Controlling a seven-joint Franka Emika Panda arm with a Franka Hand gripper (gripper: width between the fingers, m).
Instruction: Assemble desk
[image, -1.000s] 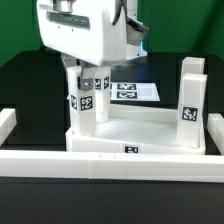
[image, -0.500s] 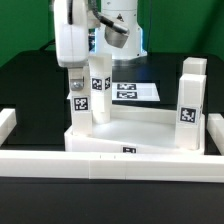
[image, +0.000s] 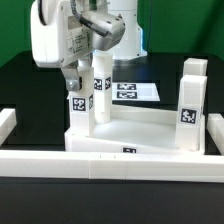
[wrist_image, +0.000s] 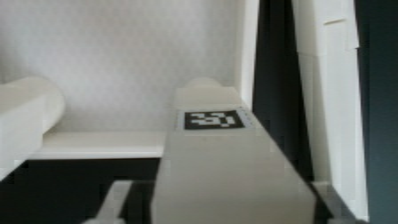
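Note:
The white tabletop (image: 140, 133) lies upside down like a shallow tray behind the front rail. My gripper (image: 77, 84) is shut on a leg block (image: 81, 108) that stands upright at the tray's corner on the exterior view's left. A second leg (image: 99, 82) stands close behind it, and a third leg (image: 190, 100) stands at the far right corner. In the wrist view the held leg (wrist_image: 217, 150) runs down between my fingers (wrist_image: 118, 198), its tag facing the camera, with the tabletop's floor (wrist_image: 125, 60) beyond it.
A long white rail (image: 110, 160) runs across the front, with short end pieces at both sides. The marker board (image: 135, 91) lies flat on the black table behind the tray. My arm's body fills the upper left of the exterior view.
My hand has turned about the held leg. The leg has stayed upright at the same corner.

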